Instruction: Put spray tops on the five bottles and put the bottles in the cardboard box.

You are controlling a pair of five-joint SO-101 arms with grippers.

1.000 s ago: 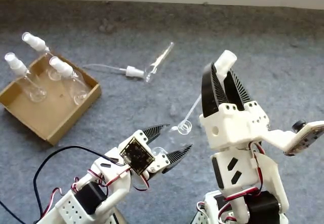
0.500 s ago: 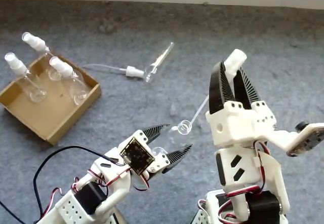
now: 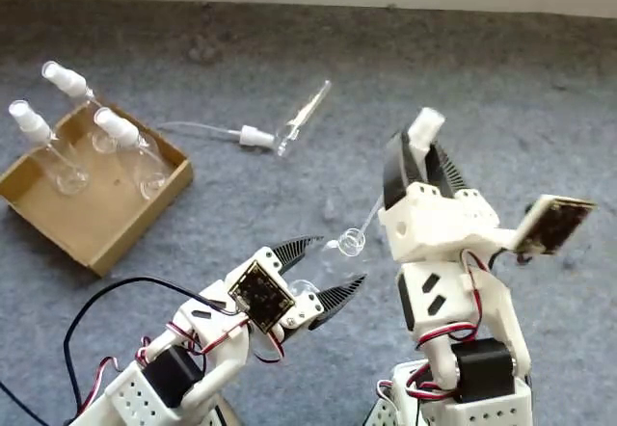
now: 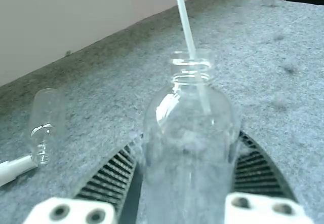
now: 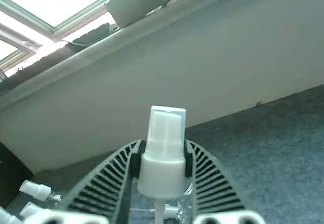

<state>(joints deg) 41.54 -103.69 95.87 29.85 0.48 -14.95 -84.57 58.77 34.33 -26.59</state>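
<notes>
Clamping bottle, left tool, right tool pinching spray top, bottle base hidden

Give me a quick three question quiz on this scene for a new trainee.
1. True or false: the cardboard box holds four capped bottles.
2. What does the right claw grip? A a spray top; B a cable; C nothing.
3. Fill in: the open bottle with the tube in its neck sits in the ___ claw.
Key: 1 false, three capped bottles; 2 A; 3 left claw.
</notes>
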